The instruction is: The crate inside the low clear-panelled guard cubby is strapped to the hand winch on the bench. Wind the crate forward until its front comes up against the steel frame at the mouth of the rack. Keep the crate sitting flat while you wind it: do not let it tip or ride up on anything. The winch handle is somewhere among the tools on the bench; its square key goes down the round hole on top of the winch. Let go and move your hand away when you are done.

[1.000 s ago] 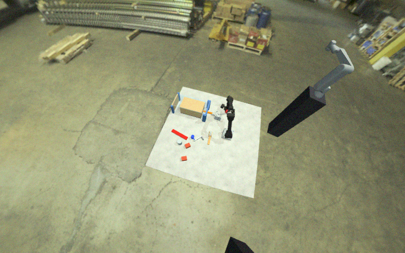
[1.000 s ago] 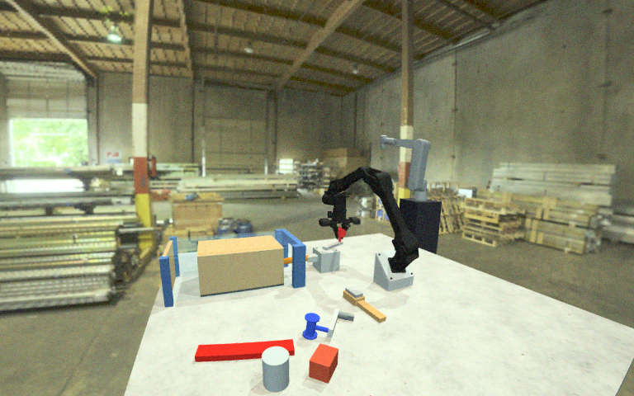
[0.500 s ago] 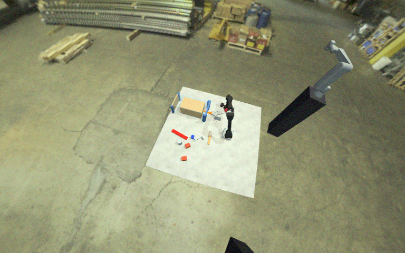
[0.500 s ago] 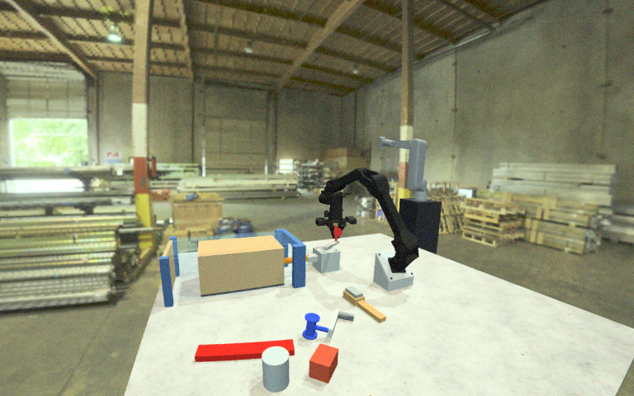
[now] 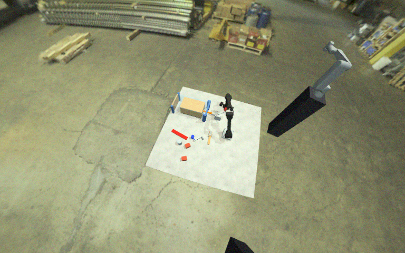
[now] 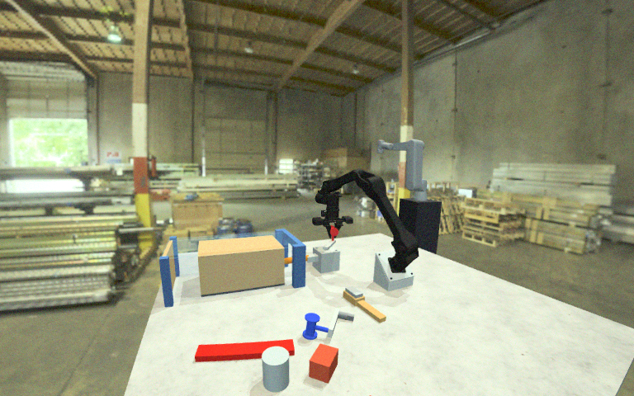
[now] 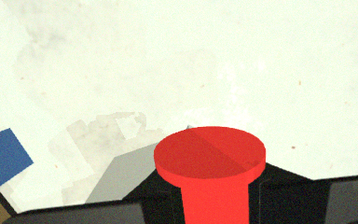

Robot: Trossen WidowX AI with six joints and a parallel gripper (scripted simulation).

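Note:
My gripper [image 5: 225, 109] [image 6: 333, 230] is shut on the red knob [image 7: 210, 151] of the winch handle, above the bench. The handle's thin grey arm [image 5: 221, 113] [image 6: 330, 244] runs from the knob to the top of the grey winch [image 5: 217, 118] [image 6: 326, 261]. The key and hole are hidden. The tan crate [image 5: 192, 106] [image 6: 240, 268] sits flat inside the cubby. An orange strap [image 5: 209, 112] [image 6: 288, 260] runs from its front towards the winch. A small gap shows in the exterior view between the crate and the blue mouth frame [image 5: 205, 117] [image 6: 301, 264].
A blue-knobbed crank [image 5: 192, 137] [image 6: 310, 326], a wooden mallet-like tool [image 5: 209, 138] [image 6: 371, 309], a red bar [image 5: 179, 134] [image 6: 234, 351], a grey cylinder [image 5: 179, 142] [image 6: 276, 370] and red blocks [image 5: 187, 145] [image 6: 323, 362] lie on the bench. The arm's base [image 6: 393, 278] stands beside the winch.

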